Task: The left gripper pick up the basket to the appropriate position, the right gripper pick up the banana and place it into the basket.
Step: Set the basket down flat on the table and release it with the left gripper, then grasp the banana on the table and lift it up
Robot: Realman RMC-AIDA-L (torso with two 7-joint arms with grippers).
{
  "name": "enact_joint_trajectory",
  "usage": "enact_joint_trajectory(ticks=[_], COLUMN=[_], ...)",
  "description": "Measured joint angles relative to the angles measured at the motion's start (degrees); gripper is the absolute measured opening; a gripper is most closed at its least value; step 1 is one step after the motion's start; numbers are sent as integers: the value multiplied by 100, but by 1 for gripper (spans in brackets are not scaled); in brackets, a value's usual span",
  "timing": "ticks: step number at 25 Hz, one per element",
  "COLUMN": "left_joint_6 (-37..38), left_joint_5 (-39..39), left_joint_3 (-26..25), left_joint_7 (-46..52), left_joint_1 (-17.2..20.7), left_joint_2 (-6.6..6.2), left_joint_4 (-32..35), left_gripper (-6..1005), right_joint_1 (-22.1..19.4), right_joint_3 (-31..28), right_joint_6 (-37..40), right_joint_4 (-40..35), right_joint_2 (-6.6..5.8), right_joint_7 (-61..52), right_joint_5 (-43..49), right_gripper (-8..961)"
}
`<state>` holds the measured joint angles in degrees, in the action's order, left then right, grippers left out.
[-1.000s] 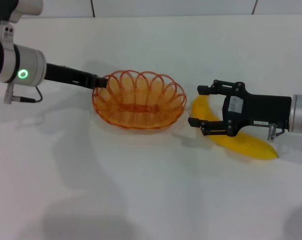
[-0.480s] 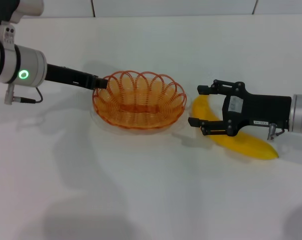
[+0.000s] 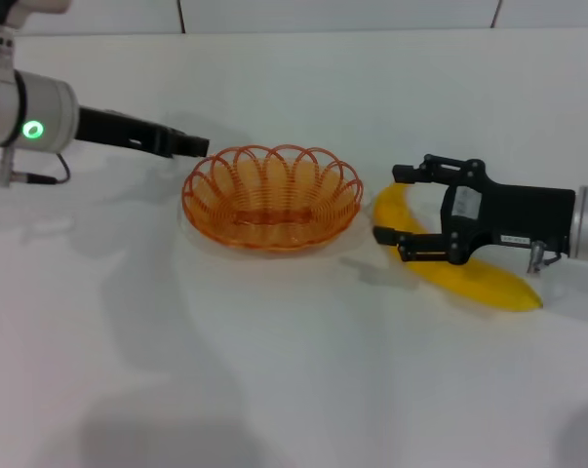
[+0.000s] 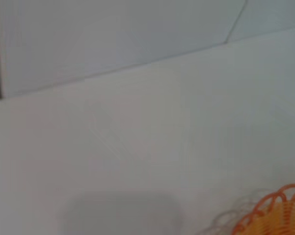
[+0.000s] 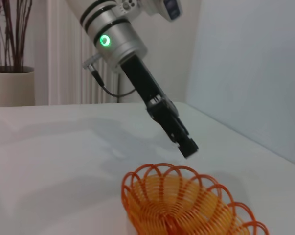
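Note:
The orange wire basket (image 3: 271,195) stands on the white table at centre; it also shows in the right wrist view (image 5: 186,208), and its rim shows in the left wrist view (image 4: 274,210). My left gripper (image 3: 191,146) hangs just beyond the basket's left rim, apart from it, and shows in the right wrist view (image 5: 185,143) above the rim. The yellow banana (image 3: 479,278) lies right of the basket. My right gripper (image 3: 399,205) is open, with its fingers on either side of the banana's left end.
The white table (image 3: 274,370) runs wide in front of the basket. A back wall seam runs along the far edge. The right wrist view shows a pale plant pot (image 5: 12,85) and a radiator beyond the table.
My left gripper has come off the basket's left rim and moved up and to the left. The basket has settled slightly. The right gripper shifted a little right at the banana.

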<state>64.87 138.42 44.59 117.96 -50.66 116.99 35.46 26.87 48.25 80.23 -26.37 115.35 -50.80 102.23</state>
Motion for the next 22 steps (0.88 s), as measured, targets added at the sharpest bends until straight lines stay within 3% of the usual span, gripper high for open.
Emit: enact_joint_trajectory(ticks=[3,6,8,9,10,11,12,15,22], left_joint_6=[163,581,888,960,981,982,982,1019,1025], left_joint_5=[-46,-559,-1333,-1776,-2568,-2991,-2991,-4295,-4981], left_joint_3=[134,574,1046,1254,1575,1701,1701,1936,1901], left_joint_7=[-8,-245,-841,-1255,-2136,-2722,-2722,-5030,-6291], left_joint_1=[195,847,1600,1978,2643,2993,2993,4027,4233], left_joint_2=[5,20,19,19,20,21,21,19,-4], left_joint_4=[380,1324,2079,2381,2732,2813,2813,2394,1159], left_gripper=[327,452,535,655,775,786,796,828,903], right_joint_1=[-78,-166,-201,-223,-249,-274,-293,-343,-483], right_joint_3=[-44,-62,-62,-62,-62,-61,-61,-61,-36], right_joint_6=[31,65,69,73,77,82,83,83,91], right_joint_4=[-9,-18,-16,-15,-19,-22,-22,-31,-50], right_joint_2=[-28,-58,-64,-68,-71,-75,-77,-82,-153], right_joint_7=[5,36,44,45,46,46,46,50,-30], right_joint_5=[-61,-240,-343,-386,-412,-446,-466,-487,-451], right_gripper=[803,801,801,800,800,799,799,798,795])
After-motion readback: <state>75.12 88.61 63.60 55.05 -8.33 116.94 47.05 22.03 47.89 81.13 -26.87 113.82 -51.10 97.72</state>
